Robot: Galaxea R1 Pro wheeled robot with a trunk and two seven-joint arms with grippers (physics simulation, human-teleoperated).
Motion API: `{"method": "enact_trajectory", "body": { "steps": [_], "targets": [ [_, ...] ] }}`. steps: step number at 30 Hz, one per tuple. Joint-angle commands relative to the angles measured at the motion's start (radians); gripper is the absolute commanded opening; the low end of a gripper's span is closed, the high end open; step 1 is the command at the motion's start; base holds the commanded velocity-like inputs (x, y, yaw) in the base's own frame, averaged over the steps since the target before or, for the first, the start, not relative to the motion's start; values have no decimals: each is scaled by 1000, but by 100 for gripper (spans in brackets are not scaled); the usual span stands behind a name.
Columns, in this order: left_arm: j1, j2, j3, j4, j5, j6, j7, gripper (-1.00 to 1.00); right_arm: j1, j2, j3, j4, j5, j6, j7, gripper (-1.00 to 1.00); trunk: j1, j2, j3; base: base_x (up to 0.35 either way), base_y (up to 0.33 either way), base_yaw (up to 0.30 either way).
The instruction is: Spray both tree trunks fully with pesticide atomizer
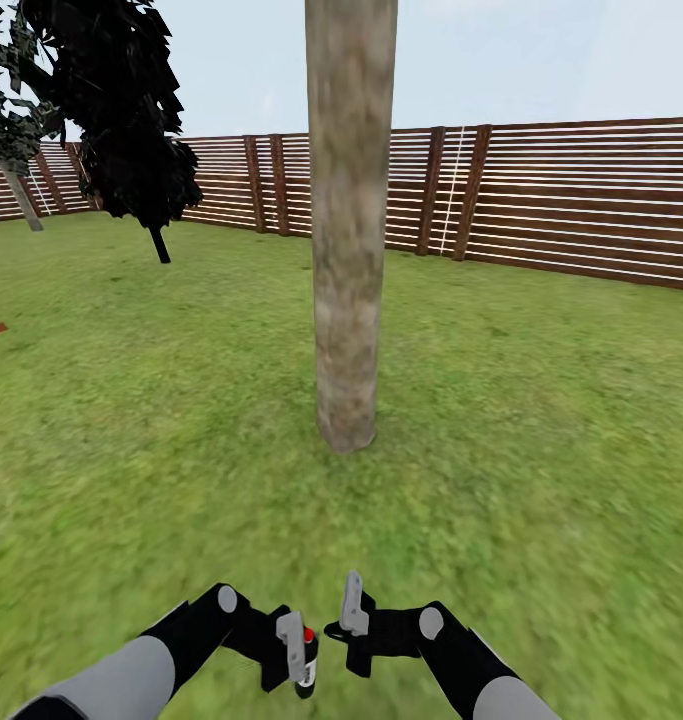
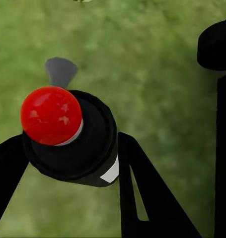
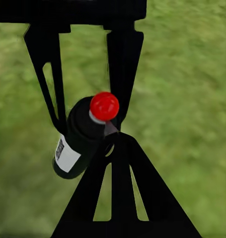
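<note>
The left end effector [image 1: 293,650] clamps the black, red-capped pesticide atomizer [image 1: 307,662]; the right end effector [image 1: 353,618] beside it holds nothing, its gap unclear. Ahead stands the pale mottled trunk [image 1: 347,260], seemingly unsprayed: pickup done, spraying remains.

— Any writing to read here?
— Only a white label [image 3: 67,156] on the black spray bottle [image 3: 80,141]; it seems to carry dark marks, too blurred to read.

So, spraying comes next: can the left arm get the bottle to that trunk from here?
Probably not yet: the way over the grass is free, but the trunk stands well beyond the left gripper holding the bottle.
</note>
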Motion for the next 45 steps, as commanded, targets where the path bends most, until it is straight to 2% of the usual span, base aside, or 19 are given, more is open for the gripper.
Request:
{"method": "enact_trajectory", "body": {
  "steps": [1, 18, 22, 31, 45],
  "targets": [
    [0, -2, 0, -3, 0, -1, 0, -100, 0, 0, 0, 0, 0, 0, 0, -100, 0, 0, 0, 0, 0, 0],
    [2, -5, 5, 1, 2, -63, -10, -100, 0, 0, 0, 1, 0, 0, 0, -100, 0, 0, 0, 0, 0, 0],
    [2, -7, 3, 0, 2, -65, -12, -100, 0, 0, 0, 1, 0, 0, 0, -100, 0, 0, 0, 0, 0, 0],
    [2, -29, 1, 0, 0, -66, -12, -100, 0, 0, 0, 1, 0, 0, 0, -100, 0, 0, 0, 0, 0, 0],
    [2, -29, 5, 0, 1, -71, -12, -100, 0, -1, 0, 4, 1, 0, 0, -100, 0, 0, 0, 0, 0, 0]
  ]
}}
